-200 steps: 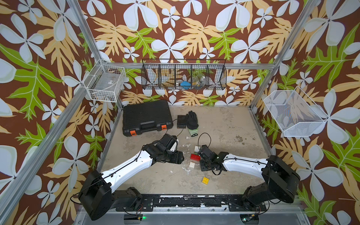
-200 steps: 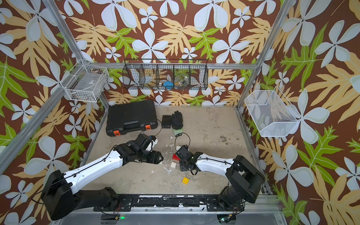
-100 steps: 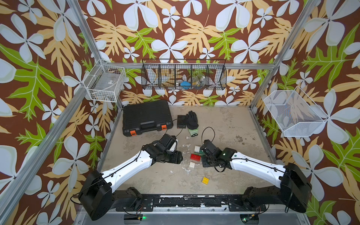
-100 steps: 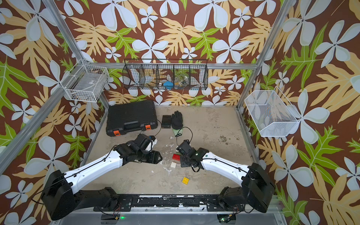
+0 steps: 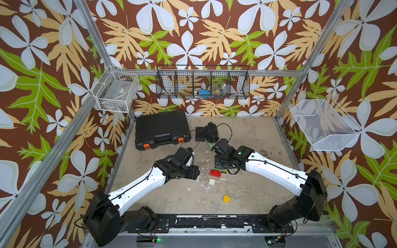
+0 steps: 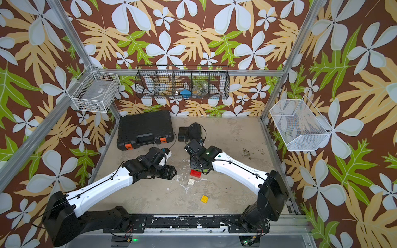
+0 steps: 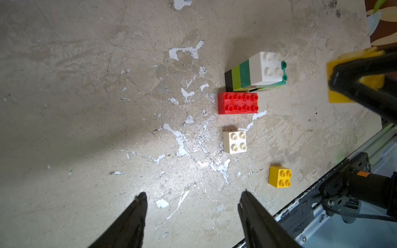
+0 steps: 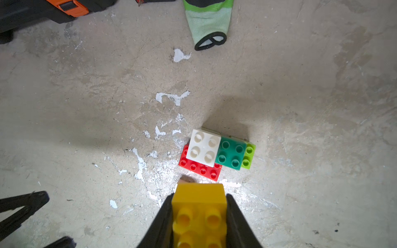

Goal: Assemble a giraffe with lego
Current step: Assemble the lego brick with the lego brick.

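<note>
On the table [image 5: 247, 193], at the back, lies a black case [image 5: 162, 128]; three wire baskets hang on the walls above it. Beside the case are a small black box [image 5: 199, 134] and a glove [image 5: 211, 133], whose green cuff [image 8: 207, 23] only the right wrist view shows clearly.

The right arm's wrist hangs over the build and blocks both top views. Those views hide the right gripper [image 8: 199, 195], but its wrist view shows the jaws clamped on a held yellow brick [image 8: 199, 214], raised off the table, studs towards the camera. The left gripper [image 7: 192, 196] has its jaws apart with nothing between, over bare table, well apart from the bricks.

The giraffe [image 7: 253, 73] is part-built, near mid-table. The left wrist view shows its layers side-on: black, lime, dark green, white. The right wrist view shows it from above, the white brick on one end of the dark green one, with lime peeping out at the other.

A red brick [image 7: 237, 103] lies just beside it, studs up; whether they touch I cannot tell. Next come a white brick [image 7: 234, 142] and, further off, a loose yellow brick [image 7: 280, 176]. In the right wrist view the held brick covers nearly all of the white one
</note>
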`<action>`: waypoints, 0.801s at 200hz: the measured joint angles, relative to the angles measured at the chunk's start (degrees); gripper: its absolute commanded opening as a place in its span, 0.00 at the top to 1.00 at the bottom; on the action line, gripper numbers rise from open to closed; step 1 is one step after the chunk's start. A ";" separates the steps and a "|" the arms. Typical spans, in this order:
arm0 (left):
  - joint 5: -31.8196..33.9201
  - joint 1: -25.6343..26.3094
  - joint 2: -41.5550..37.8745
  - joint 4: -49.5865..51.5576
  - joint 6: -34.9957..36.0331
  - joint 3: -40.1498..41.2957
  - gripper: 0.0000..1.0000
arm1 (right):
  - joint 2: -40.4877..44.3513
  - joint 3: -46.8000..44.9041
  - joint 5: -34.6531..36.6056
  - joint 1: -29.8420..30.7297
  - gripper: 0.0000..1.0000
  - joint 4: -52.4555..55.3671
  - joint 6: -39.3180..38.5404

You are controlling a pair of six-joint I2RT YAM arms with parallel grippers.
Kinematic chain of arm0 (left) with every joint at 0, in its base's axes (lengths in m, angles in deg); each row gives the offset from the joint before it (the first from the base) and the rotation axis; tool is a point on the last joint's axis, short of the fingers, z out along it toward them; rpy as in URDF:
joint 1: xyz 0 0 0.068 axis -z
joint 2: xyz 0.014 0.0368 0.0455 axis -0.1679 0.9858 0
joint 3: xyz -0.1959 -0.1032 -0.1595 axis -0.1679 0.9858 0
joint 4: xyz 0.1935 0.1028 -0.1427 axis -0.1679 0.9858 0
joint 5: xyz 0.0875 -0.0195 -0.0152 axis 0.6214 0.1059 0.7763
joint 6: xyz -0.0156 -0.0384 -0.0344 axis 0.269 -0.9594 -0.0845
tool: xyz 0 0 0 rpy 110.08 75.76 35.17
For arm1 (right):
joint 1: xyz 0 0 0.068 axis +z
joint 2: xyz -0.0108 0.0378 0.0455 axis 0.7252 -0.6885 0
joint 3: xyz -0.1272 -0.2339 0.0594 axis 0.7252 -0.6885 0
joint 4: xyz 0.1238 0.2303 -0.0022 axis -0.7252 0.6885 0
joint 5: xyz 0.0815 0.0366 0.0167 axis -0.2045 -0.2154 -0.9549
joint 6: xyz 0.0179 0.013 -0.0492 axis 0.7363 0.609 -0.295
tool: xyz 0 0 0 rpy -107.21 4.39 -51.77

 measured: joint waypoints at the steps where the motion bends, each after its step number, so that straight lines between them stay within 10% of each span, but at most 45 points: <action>1: 0.04 0.00 -0.04 0.00 0.00 0.02 0.29 | -0.07 0.02 -0.02 -0.02 1.00 -0.02 0.09; 160: 1.46 0.00 -1.70 -0.31 2.84 1.57 0.29 | -9.03 3.50 -3.87 -3.19 1.00 -3.26 3.63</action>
